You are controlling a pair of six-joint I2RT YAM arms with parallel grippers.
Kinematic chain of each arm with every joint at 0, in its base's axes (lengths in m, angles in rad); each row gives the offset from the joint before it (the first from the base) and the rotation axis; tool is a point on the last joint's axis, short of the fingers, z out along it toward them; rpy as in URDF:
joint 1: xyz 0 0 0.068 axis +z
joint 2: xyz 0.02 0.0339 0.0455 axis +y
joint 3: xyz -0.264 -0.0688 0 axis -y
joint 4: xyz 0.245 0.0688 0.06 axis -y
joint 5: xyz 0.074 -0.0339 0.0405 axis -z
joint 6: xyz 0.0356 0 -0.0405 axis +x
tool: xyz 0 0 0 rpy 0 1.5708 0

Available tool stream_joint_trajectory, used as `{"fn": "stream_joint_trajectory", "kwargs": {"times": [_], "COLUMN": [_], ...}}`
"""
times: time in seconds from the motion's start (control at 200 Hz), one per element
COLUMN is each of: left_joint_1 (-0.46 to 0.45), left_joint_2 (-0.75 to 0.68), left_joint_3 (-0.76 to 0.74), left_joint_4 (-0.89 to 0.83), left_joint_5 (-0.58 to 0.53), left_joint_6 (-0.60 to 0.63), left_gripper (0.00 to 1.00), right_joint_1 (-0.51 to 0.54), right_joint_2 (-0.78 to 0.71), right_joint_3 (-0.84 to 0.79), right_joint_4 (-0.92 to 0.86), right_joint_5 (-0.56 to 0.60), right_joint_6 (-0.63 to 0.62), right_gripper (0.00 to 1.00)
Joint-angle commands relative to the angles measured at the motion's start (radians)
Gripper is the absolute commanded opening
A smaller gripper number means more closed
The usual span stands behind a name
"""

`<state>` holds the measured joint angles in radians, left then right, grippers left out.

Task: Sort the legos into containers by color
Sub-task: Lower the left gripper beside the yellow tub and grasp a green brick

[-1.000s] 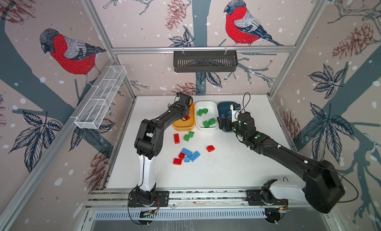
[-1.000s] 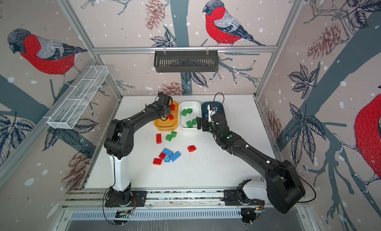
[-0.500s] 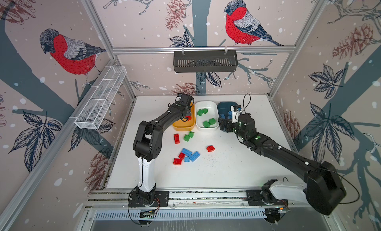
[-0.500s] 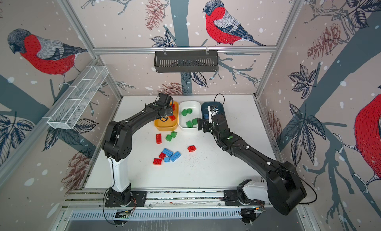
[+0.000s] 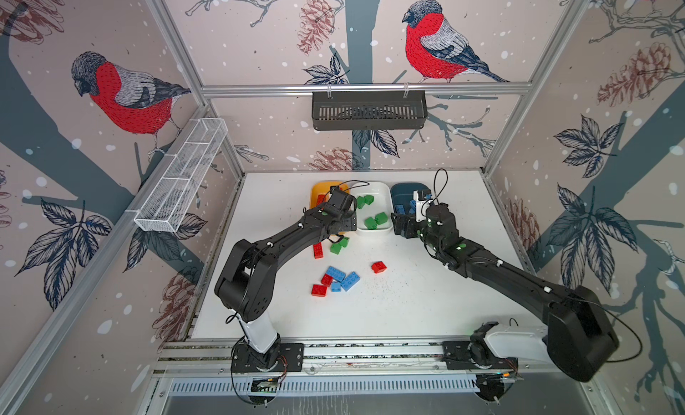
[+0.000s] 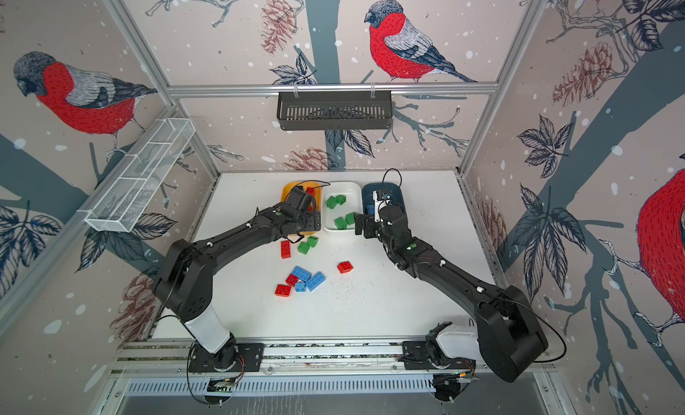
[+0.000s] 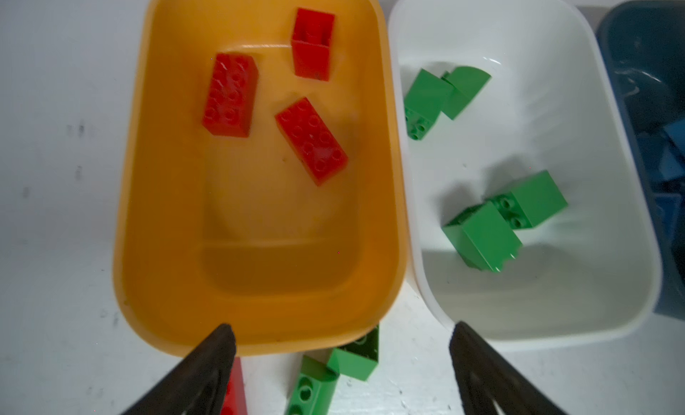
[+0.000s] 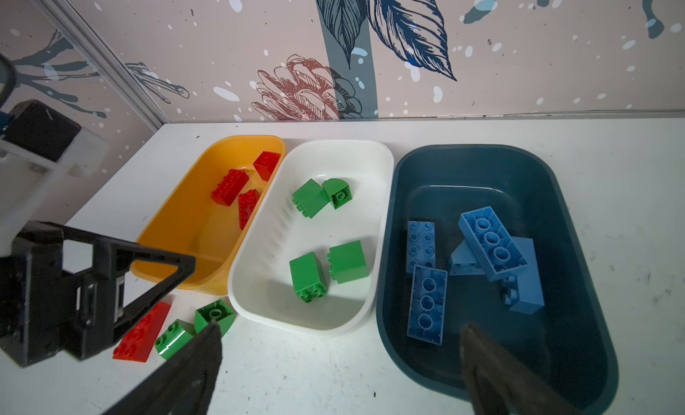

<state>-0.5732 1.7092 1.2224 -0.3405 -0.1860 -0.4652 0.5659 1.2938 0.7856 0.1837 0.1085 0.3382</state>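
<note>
Three containers stand side by side at the back: a yellow-orange tub with three red legos, a white tub with several green legos, and a dark teal tub with several blue legos. My left gripper hangs open and empty over the yellow tub's near rim. My right gripper is open and empty in front of the gap between the white and teal tubs. Loose on the table lie a long red lego, two green legos and a mixed red and blue cluster.
A single red lego lies right of the cluster. A black slotted basket hangs on the back wall and a white wire-mesh basket on the left wall. Both arms reach in from the front rail.
My left gripper has gone from shut to open above the yellow tub, and its elbow has shifted a little left. The right arm has hardly moved.
</note>
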Motion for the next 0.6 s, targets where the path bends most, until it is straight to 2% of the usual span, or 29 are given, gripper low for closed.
{"fn": "stream_joint_trajectory", "kwargs": {"times": [0.0, 0.245, 0.595], "left_joint_1": [-0.003, -0.007, -0.016], "left_joint_2": [-0.025, -0.03, 0.069], "left_joint_3": [-0.051, -0.123, -0.11], "left_joint_4": [0.078, 0.098, 0.111], "left_joint_5": [0.156, 0.216, 0.095], "left_joint_6": [0.048, 0.073, 0.131], "left_gripper": [0.87, 0.71, 0.68], "right_joint_1": [0.0, 0.001, 0.0], "right_joint_2": [0.009, 0.028, 0.023], "right_joint_3": [0.013, 0.032, 0.029], "right_joint_4": [0.026, 0.022, 0.013], "right_joint_5": [0.0, -0.004, 0.001], "right_joint_6": [-0.002, 0.001, 0.005], "right_gripper": [0.99, 1.0, 1.0]}}
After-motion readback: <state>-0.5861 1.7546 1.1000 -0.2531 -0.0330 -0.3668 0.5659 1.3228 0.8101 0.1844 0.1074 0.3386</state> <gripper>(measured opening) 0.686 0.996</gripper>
